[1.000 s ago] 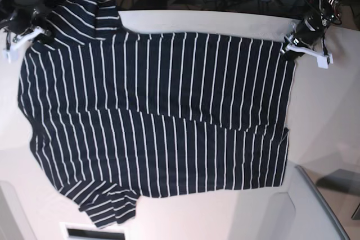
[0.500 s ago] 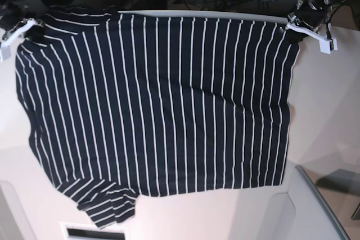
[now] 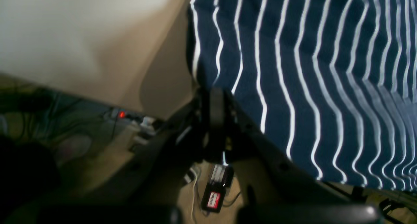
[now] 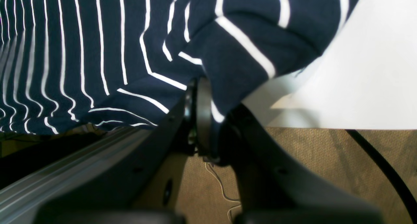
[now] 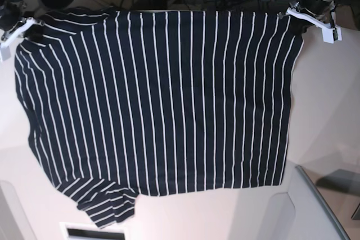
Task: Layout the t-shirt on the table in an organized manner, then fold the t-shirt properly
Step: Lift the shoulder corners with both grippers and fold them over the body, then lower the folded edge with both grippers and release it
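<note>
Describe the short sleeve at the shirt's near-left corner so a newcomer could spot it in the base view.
Start at the off-white table and the striped t-shirt spread across it. Follow its left edge down to the near corner: the sleeve sticks out there, rumpled, its white stripes slanting while the body's stripes run straight.

The base view is evenly lit from above, with the bench [image 5: 326, 116] pale and slightly pinkish around the t-shirt [image 5: 157, 99], whose white stripes read crisply. A soft grey shadow falls on the bench right of the t-shirt. The left wrist view is dim and blurred, with smeared stripes on the t-shirt and a murky floor below it. The right wrist view is sharper; the bench right of the t-shirt there is washed out to bright white.
</note>
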Motion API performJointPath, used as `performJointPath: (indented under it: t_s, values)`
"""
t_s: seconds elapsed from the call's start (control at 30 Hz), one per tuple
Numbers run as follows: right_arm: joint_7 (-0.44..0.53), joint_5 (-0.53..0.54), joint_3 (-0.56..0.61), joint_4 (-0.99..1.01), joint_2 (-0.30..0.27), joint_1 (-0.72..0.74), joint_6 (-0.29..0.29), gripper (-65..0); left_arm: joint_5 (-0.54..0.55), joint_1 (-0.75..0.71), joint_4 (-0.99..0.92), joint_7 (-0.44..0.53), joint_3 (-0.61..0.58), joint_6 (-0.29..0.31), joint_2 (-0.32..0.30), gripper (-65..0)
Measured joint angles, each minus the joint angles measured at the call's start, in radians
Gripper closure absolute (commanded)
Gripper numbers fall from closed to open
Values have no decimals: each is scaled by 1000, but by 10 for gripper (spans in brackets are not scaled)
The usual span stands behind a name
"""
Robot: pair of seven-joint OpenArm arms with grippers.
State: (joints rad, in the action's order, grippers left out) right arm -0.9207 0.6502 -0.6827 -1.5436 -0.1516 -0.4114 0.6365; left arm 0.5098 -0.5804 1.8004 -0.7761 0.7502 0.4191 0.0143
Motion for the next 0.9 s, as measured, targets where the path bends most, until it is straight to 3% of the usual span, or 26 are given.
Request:
performJointPath:
  t_s: [0.07, 0.2, 0.27, 0.43, 0.73, 0.83, 0.9]
  values:
    - [0, 0, 0, 0, 0, -3, 0, -2, 44, -5, 5, -4, 35, 3, 6, 0]
    - [0, 2, 0, -2, 0, -14, 1, -2, 184, -13, 3, -117, 185, 5, 13, 0]
    - [-11, 4, 1, -2, 3, -19, 4, -2, 191, -13, 1, -139, 219, 3, 8, 0]
    - [-6, 0, 57, -2, 1, -19, 0, -2, 196, 21, -5, -136, 209, 1, 11, 0]
    - [-7, -1, 58, -58, 3, -33, 0, -2, 191, 44, -9, -141, 210, 0, 11, 0]
    - [-27, 3, 58, -108, 0, -25, 0, -3, 188, 58, -11, -136, 166, -47, 5, 0]
    - [-99, -5, 58, -127, -3, 3, 0, -3, 188, 69, -11, -133, 136, -79, 7, 0]
